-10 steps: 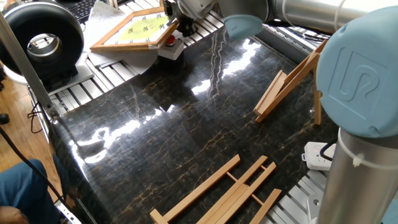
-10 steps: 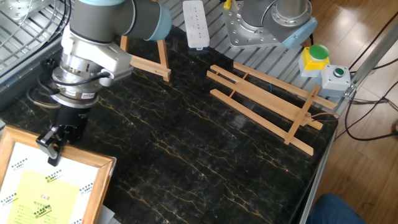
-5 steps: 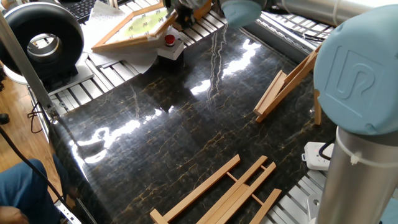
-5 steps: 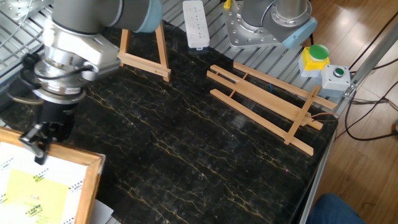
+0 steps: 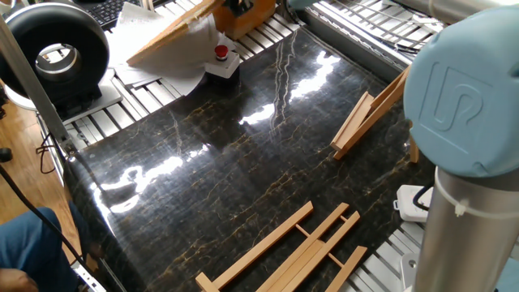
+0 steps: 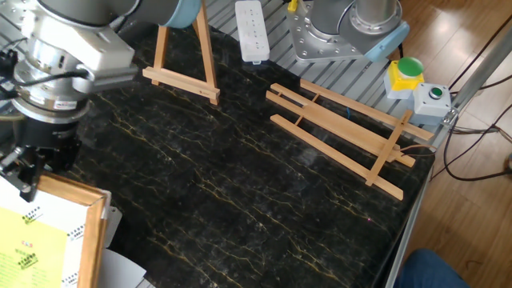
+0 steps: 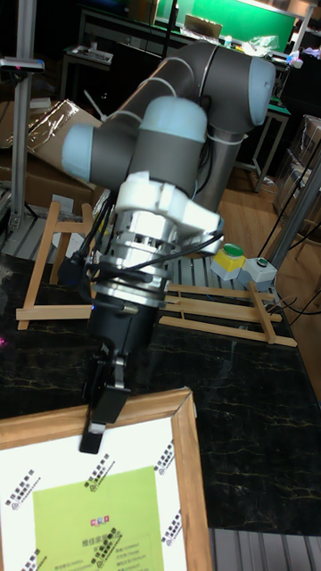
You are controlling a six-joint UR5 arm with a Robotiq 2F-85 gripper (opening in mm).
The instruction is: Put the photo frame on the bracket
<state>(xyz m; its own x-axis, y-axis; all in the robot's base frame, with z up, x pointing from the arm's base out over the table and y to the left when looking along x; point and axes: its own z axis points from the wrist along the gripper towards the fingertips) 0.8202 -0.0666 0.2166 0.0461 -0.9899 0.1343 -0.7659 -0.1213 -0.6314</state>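
Photo frame [image 7: 187,464]: light wood, white mat, yellow-green picture. Bracket [image 6: 182,76]: pale wood. Table [image 5: 235,178]: glossy black marble, gold veins. Button box [image 6: 404,76]: yellow, green cap. Power strip [image 6: 252,30]: white.

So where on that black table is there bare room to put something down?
The wide middle of the black table is bare, between the bracket and the flat easel. The corner is crowded: the end effector grips the photo frame there.

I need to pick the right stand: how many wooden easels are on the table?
2: the upright A-shaped bracket at the table's edge, and a flat easel of longer slats lying near the button boxes.
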